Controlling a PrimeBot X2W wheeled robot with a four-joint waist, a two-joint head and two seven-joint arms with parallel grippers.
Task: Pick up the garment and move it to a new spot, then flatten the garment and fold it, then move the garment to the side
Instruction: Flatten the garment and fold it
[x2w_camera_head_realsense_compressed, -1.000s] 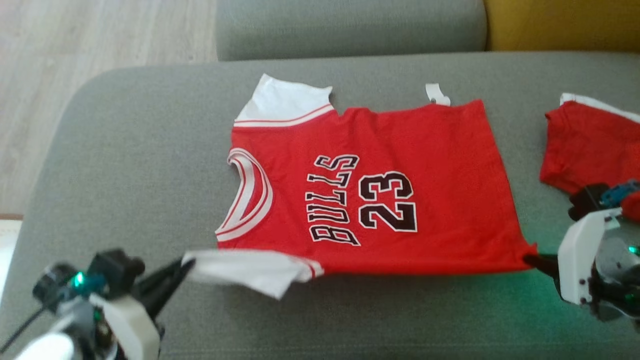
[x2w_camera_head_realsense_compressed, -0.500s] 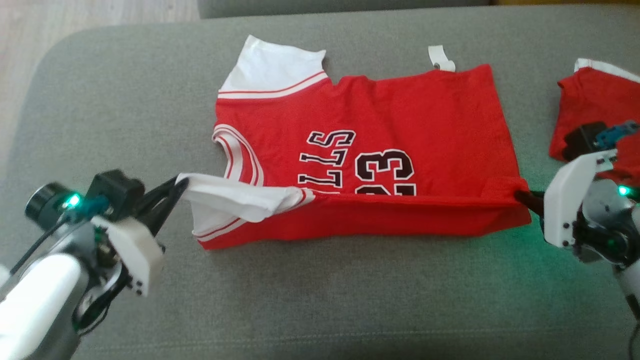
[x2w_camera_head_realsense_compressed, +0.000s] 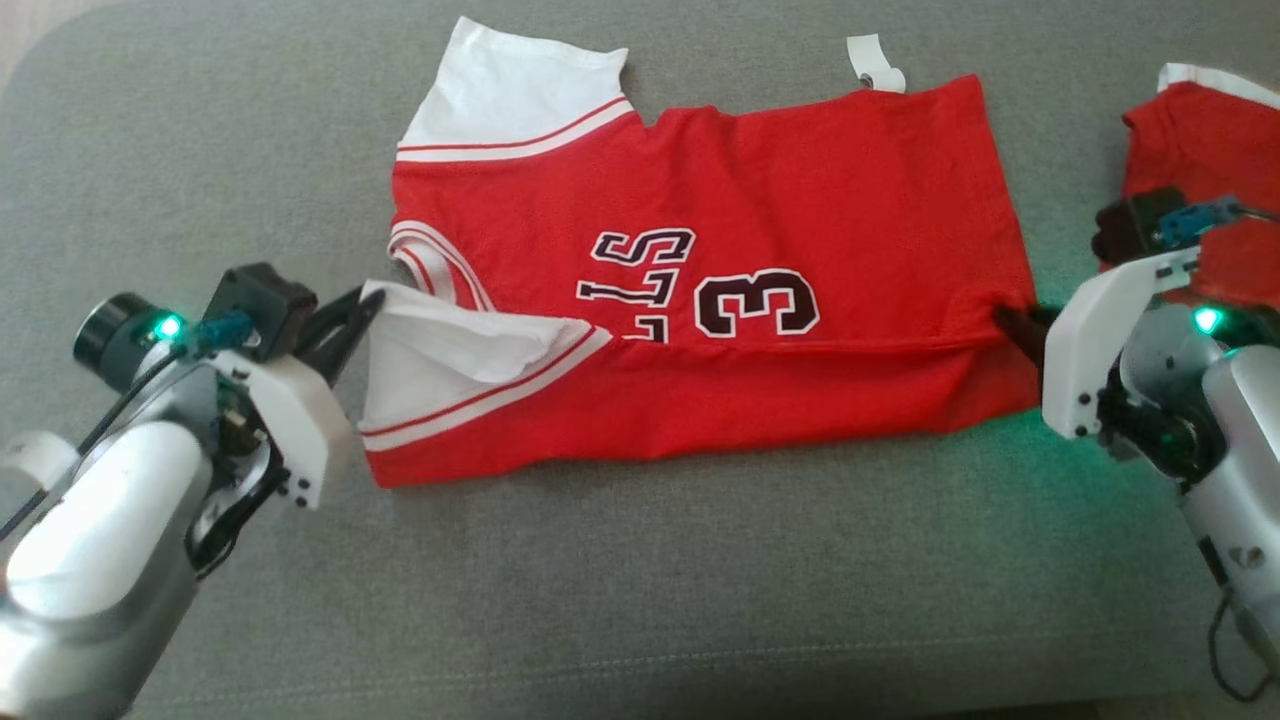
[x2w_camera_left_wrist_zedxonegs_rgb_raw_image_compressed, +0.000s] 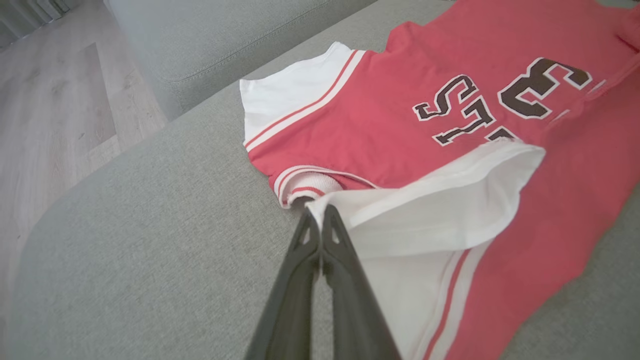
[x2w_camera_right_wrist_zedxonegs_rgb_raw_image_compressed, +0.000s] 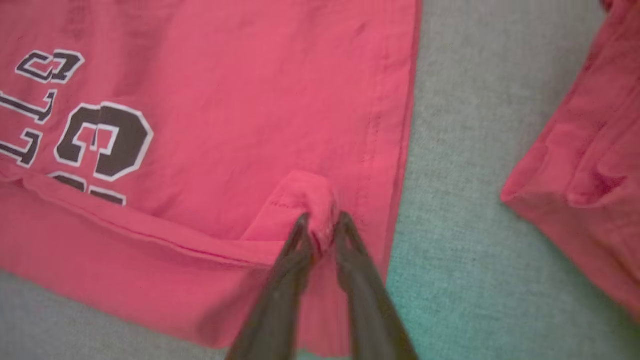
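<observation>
A red jersey (x2w_camera_head_realsense_compressed: 760, 190) with white sleeves and black lettering lies sideways on the grey sofa seat (x2w_camera_head_realsense_compressed: 640, 600). Its near long edge is lifted and folded over the print, covering part of the number. My left gripper (x2w_camera_head_realsense_compressed: 368, 298) is shut on the corner of the near white sleeve (x2w_camera_left_wrist_zedxonegs_rgb_raw_image_compressed: 425, 210), its closed fingertips (x2w_camera_left_wrist_zedxonegs_rgb_raw_image_compressed: 320, 212) pinching the cloth. My right gripper (x2w_camera_head_realsense_compressed: 1005, 318) is shut on the near hem corner (x2w_camera_right_wrist_zedxonegs_rgb_raw_image_compressed: 312, 192), a red bunch pinched between its fingers (x2w_camera_right_wrist_zedxonegs_rgb_raw_image_compressed: 295, 240).
A second red garment (x2w_camera_head_realsense_compressed: 1200, 170) lies at the right end of the seat, close to my right wrist, and also in the right wrist view (x2w_camera_right_wrist_zedxonegs_rgb_raw_image_compressed: 585, 170). A white tag (x2w_camera_head_realsense_compressed: 872, 62) sticks out behind the jersey. Wooden floor (x2w_camera_left_wrist_zedxonegs_rgb_raw_image_compressed: 55, 100) lies beyond the sofa's left end.
Both grippers carried the near edge of the jersey away from me, over its front, so the fold now hides more of the lettering. The head camera tilted down as well.
</observation>
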